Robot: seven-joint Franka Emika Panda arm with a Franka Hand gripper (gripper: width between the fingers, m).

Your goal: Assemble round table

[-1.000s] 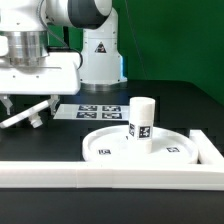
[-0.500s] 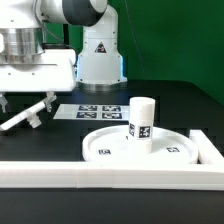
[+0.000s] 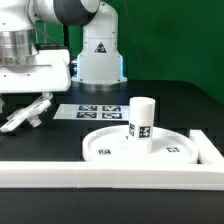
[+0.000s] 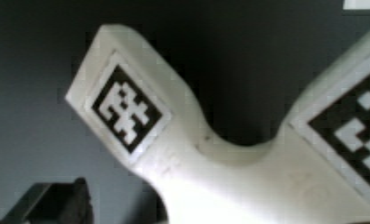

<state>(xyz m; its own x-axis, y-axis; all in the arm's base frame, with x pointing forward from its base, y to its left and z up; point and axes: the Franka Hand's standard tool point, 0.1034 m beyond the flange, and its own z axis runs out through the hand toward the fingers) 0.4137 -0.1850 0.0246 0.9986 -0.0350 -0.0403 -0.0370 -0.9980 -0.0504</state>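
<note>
Gripper (image 3: 22,100) is noted fully spread, with no hold confirmed, at the cross-shaped piece (image 3: 30,113), which lies well apart from the round disc (image 3: 150,150), toward the exterior view's left. The post (image 3: 141,118) is seated upright on that disc. Risk: if closed off-centre, the piece could be twisted or skidded away.

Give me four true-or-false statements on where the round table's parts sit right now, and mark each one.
1. The post stands upright on the round disc. True.
2. The cross-shaped piece is fitted on top of the post. False: it is at the exterior view's left, well apart from the post and disc.
3. The marker board lies flat beyond the disc. True.
4. The disc sits far from the border bars. False: it lies right beside them, in their corner.
</note>
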